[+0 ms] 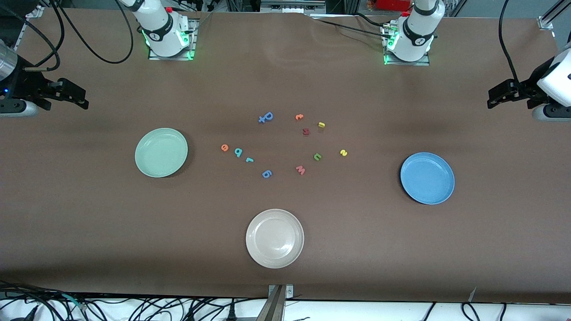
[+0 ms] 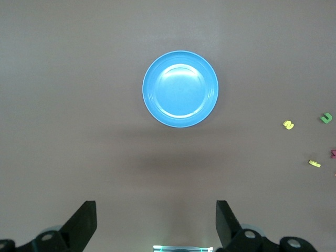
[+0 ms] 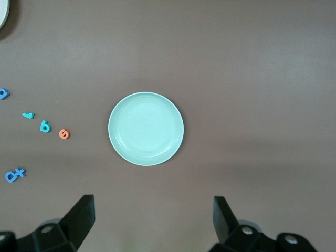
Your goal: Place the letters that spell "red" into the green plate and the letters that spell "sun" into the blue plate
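- Above the right arm's end of the table, the right gripper (image 3: pixel 149 223) hangs high with its fingers spread wide and nothing between them; the arm waits.
- Directly under it sits the green plate (image 1: pixel 161 152), empty. The gripper appears parked over its own target so that each carry ends with a short drop.
- Above the left arm's end of the table, the left gripper (image 2: pixel 156 223) hangs likewise, fingers spread and holding nothing, over the table beside the blue plate (image 1: pixel 427 178), which is also empty.
- The letters that spell "red" lie in a short row beside the green plate: the orange "e" (image 1: pixel 224 147), the teal "d" (image 1: pixel 238 152) and the teal "r" (image 1: pixel 249 159), close together but apart. This places them within the right arm's reach.
- The letters that spell "sun" lie toward the blue plate: the yellow "s" (image 1: pixel 343 152), the green arch-shaped letter (image 1: pixel 317 156) and the small yellow block (image 1: pixel 321 125), well apart from one another.
- Other letters lie among them: three blue letters (image 1: pixel 266 117), a pink "w" (image 1: pixel 300 170), a dark red letter (image 1: pixel 306 131) and a second orange letter (image 1: pixel 299 117). These are not to be moved.
- A cream-white plate (image 1: pixel 275 238) stands nearest the front camera, empty.
- No letter is in either target plate; the task is judged not yet begun.
- The surface is a flat brown table cover (image 1: pixel 89 223). Cables run along its edges, and green lights glow at both arm bases.
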